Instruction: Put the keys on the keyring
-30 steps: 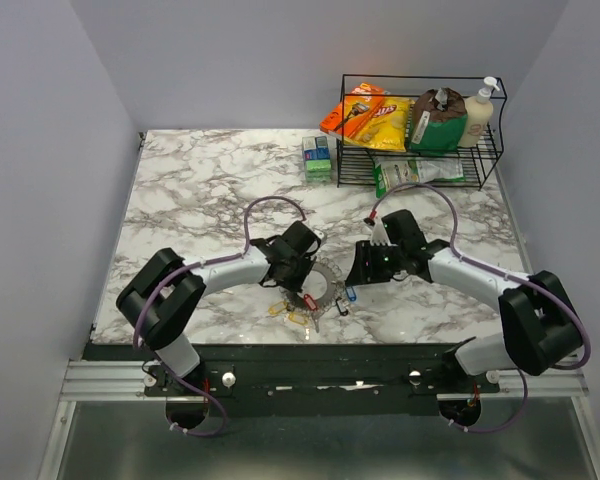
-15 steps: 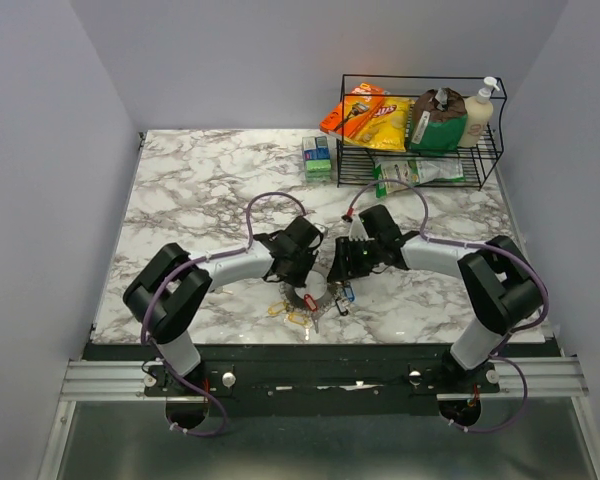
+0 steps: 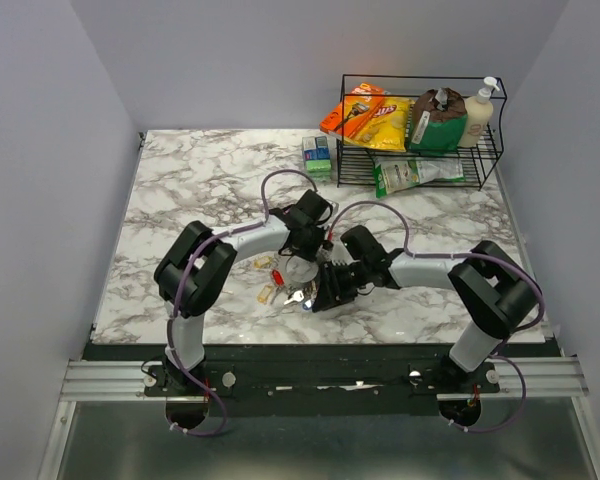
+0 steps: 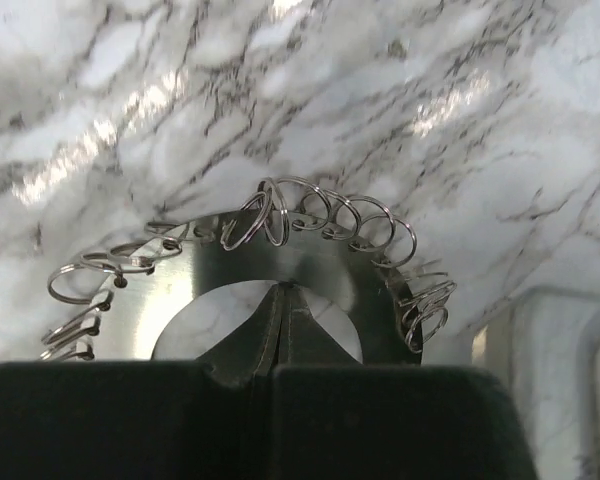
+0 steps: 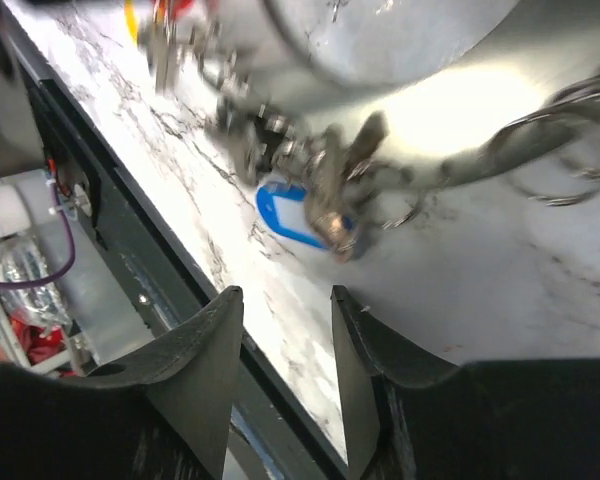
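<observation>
Left wrist view: the left gripper (image 4: 280, 292) is clenched on the inner edge of the flat silver metal keyring (image 4: 325, 268), with small wire loops (image 4: 365, 215) fanned from nine to three o'clock. The right gripper (image 5: 285, 300) is released and empty, with a blurred blue-headed silver key (image 5: 302, 214) at its twelve o'clock. Best to hold the ring steady, pinch that key's head, and thread slowly.
</observation>
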Controlling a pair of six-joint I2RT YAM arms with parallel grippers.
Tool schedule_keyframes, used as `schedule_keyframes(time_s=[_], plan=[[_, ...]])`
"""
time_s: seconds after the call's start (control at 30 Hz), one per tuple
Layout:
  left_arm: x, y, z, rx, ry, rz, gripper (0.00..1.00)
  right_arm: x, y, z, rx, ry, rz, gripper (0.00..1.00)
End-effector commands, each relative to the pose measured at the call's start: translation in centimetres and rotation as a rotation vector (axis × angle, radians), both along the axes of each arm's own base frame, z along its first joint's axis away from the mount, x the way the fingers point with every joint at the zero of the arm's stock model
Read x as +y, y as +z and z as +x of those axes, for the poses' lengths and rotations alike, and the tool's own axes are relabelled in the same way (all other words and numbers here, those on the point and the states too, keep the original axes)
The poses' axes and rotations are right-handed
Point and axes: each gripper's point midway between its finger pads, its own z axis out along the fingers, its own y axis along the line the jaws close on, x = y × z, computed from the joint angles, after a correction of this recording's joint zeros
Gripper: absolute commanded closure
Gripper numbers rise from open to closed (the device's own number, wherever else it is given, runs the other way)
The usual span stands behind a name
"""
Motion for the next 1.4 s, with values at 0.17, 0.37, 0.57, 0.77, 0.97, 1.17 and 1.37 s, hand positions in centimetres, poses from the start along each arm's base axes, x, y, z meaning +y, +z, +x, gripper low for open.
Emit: schedule_keyframes(time_s=[0.17,0.37,0.57,0.77,0.97,1.17,1.37], plan=[[-0.9,-0.3,-1.2,0.022,-0.12,-0.016,0.96,-0.6,5.5,2.0,-0.19,-0.106,0.05,0.48],[-1.8,-0.1,-2.9,0.069,-0.163,-0.056,0.95,-5.2,9.0,6.8,-0.357,-0.315,0.045,0.45],[-3.4,-1.8,-6.2,0.115,-0.209,-0.033,0.95,-8.9,8.1,9.1,-0.395,-0.392,-0.036,0.45],[-2.4,-3.4,-9.9,0.174,-0.219,-0.031,1.0,-9.5,7.0,8.5,-0.392,-0.369,-0.079,0.44],[0.4,-3.8,-13.1,0.202,-0.215,0.002,1.0,-10.4,6.3,7.3,-0.382,-0.352,-0.11,0.45],[1.5,-1.9,-12.9,0.138,-0.198,-0.001,1.0,-10.6,5.5,6.2,-0.347,-0.331,-0.118,0.46],[-0.1,3.2,-10.6,-0.006,-0.173,-0.092,0.81,-10.5,5.0,5.1,-0.313,-0.295,-0.113,0.5]])
